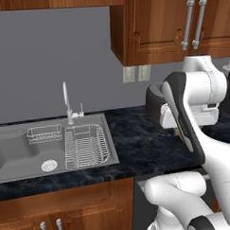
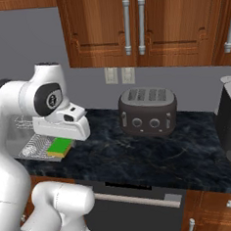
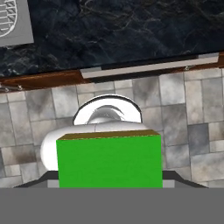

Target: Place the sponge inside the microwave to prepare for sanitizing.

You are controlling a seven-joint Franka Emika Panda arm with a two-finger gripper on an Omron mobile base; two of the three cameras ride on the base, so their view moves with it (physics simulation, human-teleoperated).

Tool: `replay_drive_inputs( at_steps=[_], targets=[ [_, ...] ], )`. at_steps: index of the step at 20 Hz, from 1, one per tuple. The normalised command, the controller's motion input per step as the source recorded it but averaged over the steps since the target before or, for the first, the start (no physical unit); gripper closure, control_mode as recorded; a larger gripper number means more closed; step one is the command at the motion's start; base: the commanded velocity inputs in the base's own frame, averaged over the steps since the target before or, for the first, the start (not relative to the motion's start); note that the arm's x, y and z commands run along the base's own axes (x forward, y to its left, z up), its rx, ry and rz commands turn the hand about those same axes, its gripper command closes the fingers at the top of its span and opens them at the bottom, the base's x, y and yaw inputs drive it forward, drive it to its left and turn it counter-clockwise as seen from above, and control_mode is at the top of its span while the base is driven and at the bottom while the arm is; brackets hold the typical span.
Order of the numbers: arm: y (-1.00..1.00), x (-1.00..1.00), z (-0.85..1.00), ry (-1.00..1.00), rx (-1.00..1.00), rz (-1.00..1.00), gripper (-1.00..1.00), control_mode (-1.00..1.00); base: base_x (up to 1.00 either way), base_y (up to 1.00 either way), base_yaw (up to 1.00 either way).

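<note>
We hold the flat green-topped, yellow-based sponge [image 2: 60,147] in the two-finger gripper [image 2: 61,144] (fingers hidden), lifted; next: carry toward the microwave, probably 3 o'clock.

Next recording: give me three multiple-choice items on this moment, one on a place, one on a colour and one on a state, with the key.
1. Where does the toaster stand?
A) in the sink
B) on the dark counter
C) on the floor

2. What colour is the top of the sponge?
A) red
B) blue
C) green

3. What is the sponge's state?
A) held in the tool
B) lying on the toaster
C) lying on the floor tiles

Key: 1 B, it sits on the marbled counter below the wall cabinets. 2 C, the hand view shows a bright green face. 3 A, it hangs right under the hand, off any surface.
</note>
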Motion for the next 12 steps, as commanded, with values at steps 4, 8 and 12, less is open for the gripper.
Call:
replay_drive_inputs(
  at_steps=[4, 8, 12],
  targets=[
    [0.00, 0.00, 0.00, 0.00, -0.01, 0.00, 1.00, -1.00, 0.00, 0.00, 0.00],
    [0.00, 0.00, 0.00, 0.00, 0.00, 0.00, 1.00, -1.00, 0.00, 0.00, 0.00],
    [0.00, 0.00, 0.00, 0.00, 0.00, 0.00, 1.00, -1.00, 0.00, 0.00, 0.00]
  ],
)
